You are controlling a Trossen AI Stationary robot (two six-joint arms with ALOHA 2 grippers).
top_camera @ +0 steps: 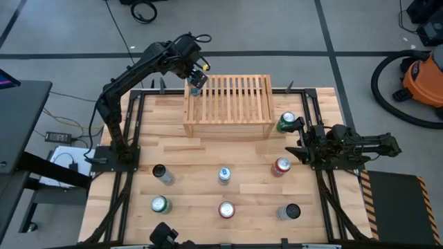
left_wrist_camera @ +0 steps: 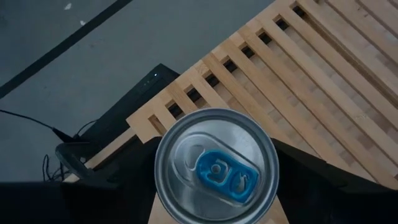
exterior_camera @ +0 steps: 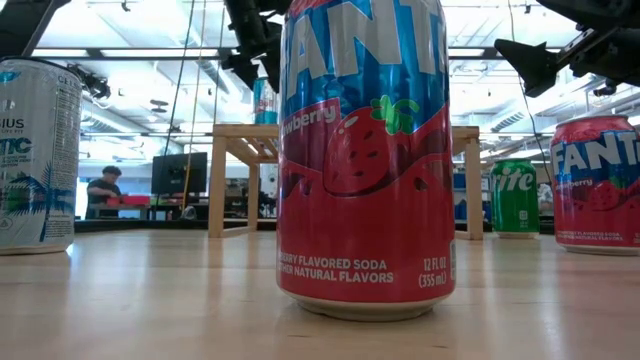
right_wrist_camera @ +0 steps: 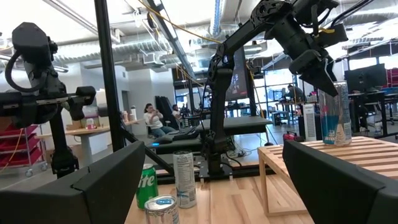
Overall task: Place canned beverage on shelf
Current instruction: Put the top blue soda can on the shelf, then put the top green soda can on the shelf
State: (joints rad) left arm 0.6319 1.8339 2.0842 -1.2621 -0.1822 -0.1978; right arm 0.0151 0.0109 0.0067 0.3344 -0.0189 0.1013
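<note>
Counter [top_camera: 208, 162]: butcher-block wood, shelf [top_camera: 228, 105] at far edge, slatted top, open front.

Left arm reaches over shelf's far-left corner. Left pincer [top_camera: 195, 81] straddles blue-tab can [left_wrist_camera: 216, 167], upright on slats at that corner; fingers [right_wrist_camera: 324, 76] alongside can, can't tell if clamped or just off it.

Right pincer [top_camera: 296, 142] at counter's right side, fingers wide apart, holding nothing, between green Sprite can [top_camera: 286, 122] and red Fanta can [top_camera: 282, 166].

5 more cans loose on near half of counter.
</note>
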